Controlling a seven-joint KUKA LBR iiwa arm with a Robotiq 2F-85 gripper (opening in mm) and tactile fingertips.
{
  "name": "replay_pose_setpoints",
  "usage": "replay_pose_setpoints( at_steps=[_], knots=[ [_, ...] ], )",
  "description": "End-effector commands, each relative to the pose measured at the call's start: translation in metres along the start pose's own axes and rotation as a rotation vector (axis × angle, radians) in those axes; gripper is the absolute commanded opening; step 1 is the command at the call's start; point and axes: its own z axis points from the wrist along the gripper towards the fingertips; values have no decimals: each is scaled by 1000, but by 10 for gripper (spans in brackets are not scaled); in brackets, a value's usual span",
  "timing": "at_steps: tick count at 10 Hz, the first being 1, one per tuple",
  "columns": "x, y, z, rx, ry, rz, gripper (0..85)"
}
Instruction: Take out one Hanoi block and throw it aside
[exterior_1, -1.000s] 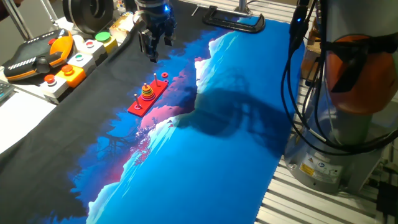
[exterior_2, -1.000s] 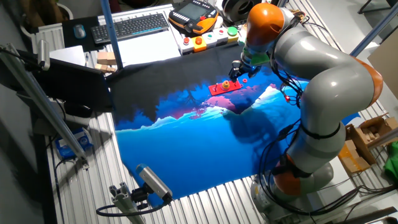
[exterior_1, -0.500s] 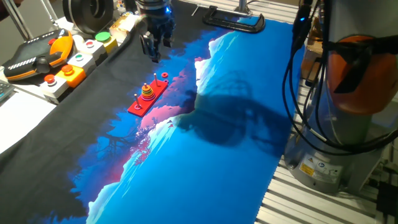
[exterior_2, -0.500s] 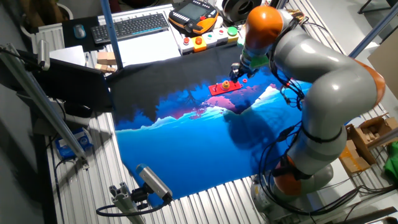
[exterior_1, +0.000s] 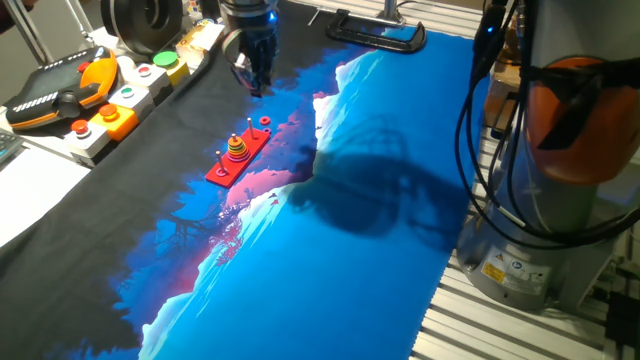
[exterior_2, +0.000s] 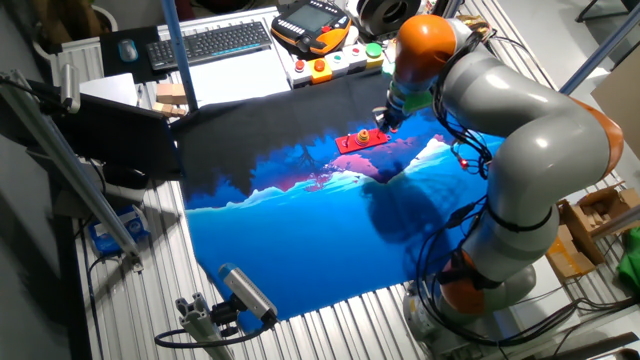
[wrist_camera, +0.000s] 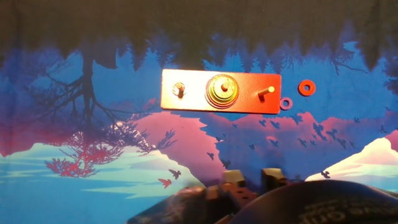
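Note:
The Hanoi block, a tiny red-orange ring, lies flat on the mat just past the right end of the red peg board; in one fixed view the Hanoi block sits beyond the board's far end. A stack of rings sits on the middle peg, and a small ring is on the left peg; the right peg is bare. My gripper hangs well above the mat, beyond the board's far end. In the hand view my gripper shows a narrow gap between its fingertips and holds nothing.
A small pale ring lies on the mat beside the board's right corner. A box with coloured buttons and an orange pendant stand along the mat's left edge. A dark clamp lies at the far edge.
The gripper has partly closed, so its fingers look narrower in the fixed view. The board and the rings have not moved.

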Motion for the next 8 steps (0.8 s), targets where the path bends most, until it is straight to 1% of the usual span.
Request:
replay_pose_setpoints(
  at_steps=[1, 4, 6, 8],
  knots=[
    [-1, 0, 1, 0, -1, 1, 7],
    [-4, 3, 5, -5, -1, 9, 7],
    [-10, 7, 15, -8, 5, 15, 7],
    [-17, 5, 26, -20, 0, 19, 7]
  ],
)
